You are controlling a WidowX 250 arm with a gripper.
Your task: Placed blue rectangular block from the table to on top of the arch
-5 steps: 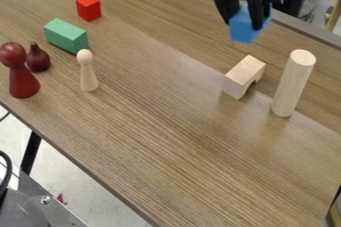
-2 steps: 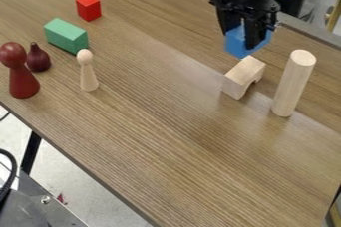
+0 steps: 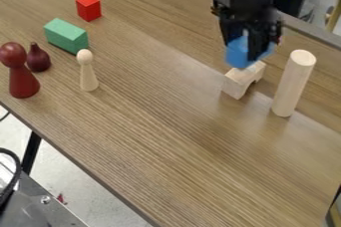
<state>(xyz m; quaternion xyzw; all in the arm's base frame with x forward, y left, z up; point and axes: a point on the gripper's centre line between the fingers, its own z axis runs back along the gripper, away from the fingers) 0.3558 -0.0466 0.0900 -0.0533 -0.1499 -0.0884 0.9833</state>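
Note:
The black gripper (image 3: 250, 54) hangs down at the upper right of the camera view, shut on the blue block (image 3: 238, 54). In the view the block overlaps the upper edge of the pale wooden arch (image 3: 239, 81), which stands on the table. Whether block and arch touch, I cannot tell. Part of the block is hidden behind the fingers.
A tall pale cylinder (image 3: 293, 83) stands close to the right of the arch. On the left of the table (image 3: 166, 136) are a red block (image 3: 88, 8), a green block (image 3: 66, 36), a pale peg figure (image 3: 87, 71) and two dark red pieces.
With the blue block held, the gripper has come down and toward the camera, from behind the arch to where the block covers the arch's upper part. The other pieces have stayed put.

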